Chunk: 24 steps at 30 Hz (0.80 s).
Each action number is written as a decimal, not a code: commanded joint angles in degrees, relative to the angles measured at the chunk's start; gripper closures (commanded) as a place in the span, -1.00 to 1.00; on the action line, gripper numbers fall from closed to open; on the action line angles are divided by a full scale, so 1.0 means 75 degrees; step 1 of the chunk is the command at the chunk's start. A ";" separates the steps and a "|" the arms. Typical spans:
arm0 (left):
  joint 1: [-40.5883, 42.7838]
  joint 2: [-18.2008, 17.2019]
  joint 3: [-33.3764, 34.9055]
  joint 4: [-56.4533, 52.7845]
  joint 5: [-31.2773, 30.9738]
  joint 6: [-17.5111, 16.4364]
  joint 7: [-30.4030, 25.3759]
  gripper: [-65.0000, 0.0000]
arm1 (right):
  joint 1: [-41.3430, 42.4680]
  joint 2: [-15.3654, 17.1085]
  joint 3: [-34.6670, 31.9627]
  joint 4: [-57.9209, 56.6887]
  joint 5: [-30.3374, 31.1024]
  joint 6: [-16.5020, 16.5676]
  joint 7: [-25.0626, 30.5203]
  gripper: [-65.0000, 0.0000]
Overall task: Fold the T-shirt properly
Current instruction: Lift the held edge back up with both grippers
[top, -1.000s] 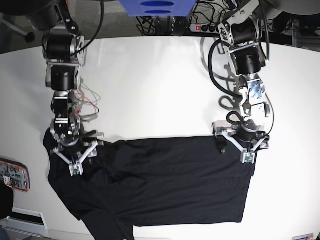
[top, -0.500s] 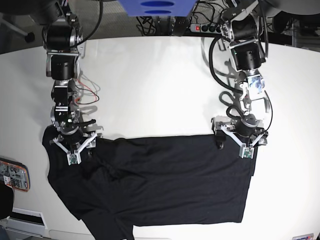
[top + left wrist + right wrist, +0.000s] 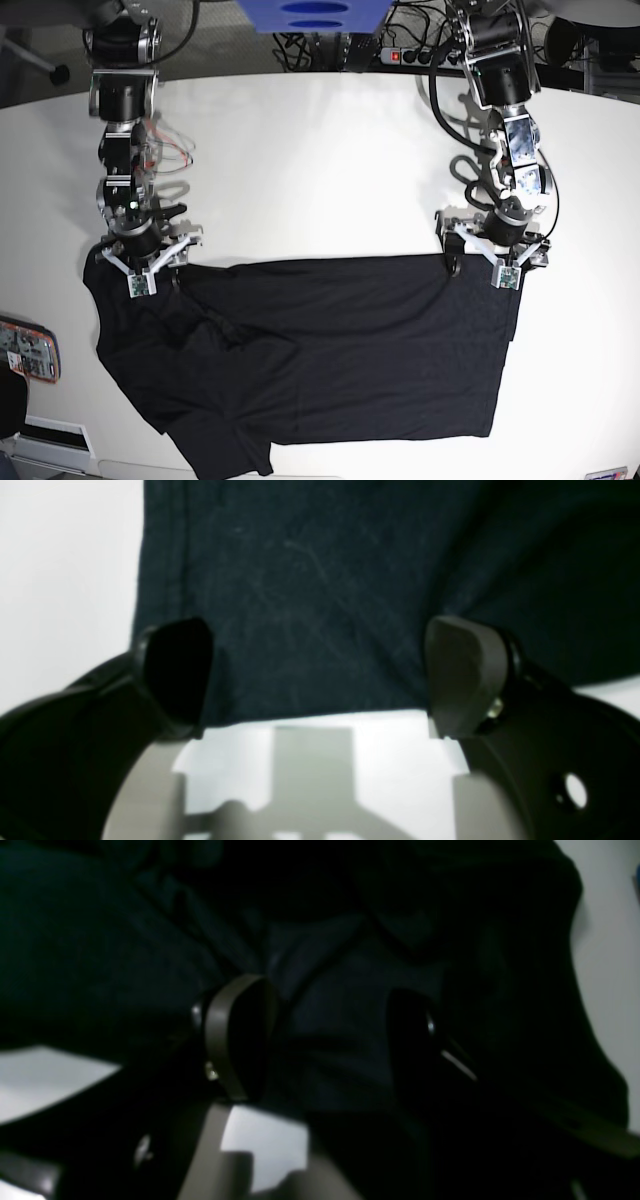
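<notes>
Plain black soft cloth T-shirt (image 3: 320, 350) spread flat on white tabletop (image 3: 300, 160), far edge between both arms. Left pincer (image 3: 320, 675) apart, straddling hem corner; right pincer (image 3: 325, 1040) apart over sleeve end. Step: dragging shirt toward far side with open pincers to straighten it. Next: keep both open, continue toward far side, shirt left flat.

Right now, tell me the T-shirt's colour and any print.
Plain black T-shirt, no print; clearest in the base view.

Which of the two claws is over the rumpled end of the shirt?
The right gripper, on the base view's left, where the T-shirt bunches into folds around a sleeve. The left gripper sits over a flat, straight-edged corner.
</notes>
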 commanded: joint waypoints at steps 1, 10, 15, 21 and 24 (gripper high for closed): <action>0.0094 -0.0084 -0.0031 0.0185 0.0195 0.0070 0.0218 -1.00 | -0.0223 0.0087 -0.0002 -0.0035 -0.0452 0.0009 -0.1035 -0.15; 0.0692 -0.0060 -0.0007 0.0560 0.0195 0.0070 0.0195 -1.00 | -0.0703 0.0087 -0.0002 0.0458 -0.0452 0.0009 -0.1070 -0.15; 0.0762 -0.0060 -0.0031 0.0560 0.0184 0.0070 0.0195 -1.00 | -0.0809 0.0087 0.0010 0.0469 -0.0452 0.0009 -0.1047 -0.15; 0.0656 -0.0060 -0.0007 0.1158 0.0184 0.0070 0.0195 -1.00 | -0.0820 0.0087 0.0174 0.1290 -0.0452 0.0009 -0.1222 -0.15; 0.0410 0.0057 0.0004 0.1955 0.0219 0.0070 0.0242 -1.00 | -0.0820 0.0087 0.0584 0.2075 -0.0464 0.0021 -0.2102 -0.15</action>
